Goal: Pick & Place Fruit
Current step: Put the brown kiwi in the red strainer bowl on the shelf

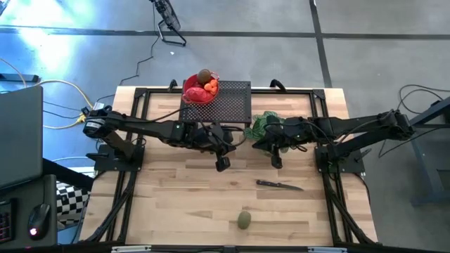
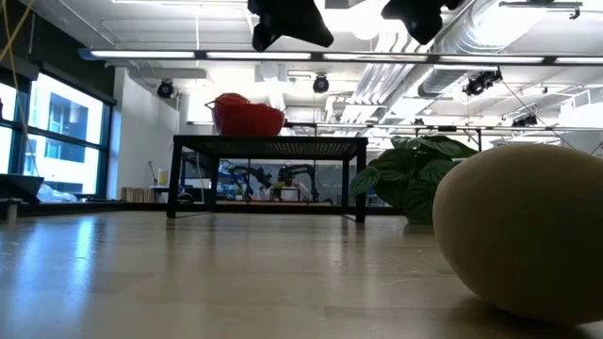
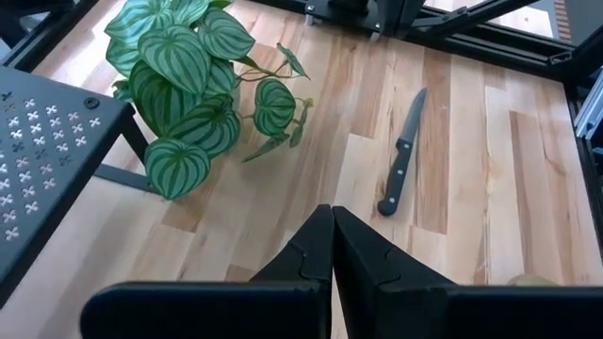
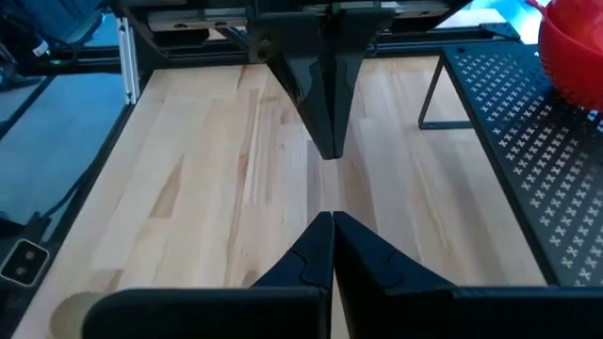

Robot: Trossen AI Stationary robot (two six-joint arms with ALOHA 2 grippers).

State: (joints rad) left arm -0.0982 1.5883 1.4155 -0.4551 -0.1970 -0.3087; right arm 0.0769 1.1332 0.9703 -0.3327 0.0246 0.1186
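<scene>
A red bowl stands on a black perforated stand at the far middle of the table. It holds a brown oval fruit and small orange pieces. An olive-green oval fruit lies alone on the wood near the front edge, and looms large in the low view. My left gripper and right gripper hang shut above mid-table, tips facing each other, both well clear of the fruit. Nothing is between the left gripper fingers or the right gripper fingers.
A black-handled knife lies on the table between the grippers and the green fruit. A green leafy plant stands to the right of the stand. Black frame rails run along both table sides.
</scene>
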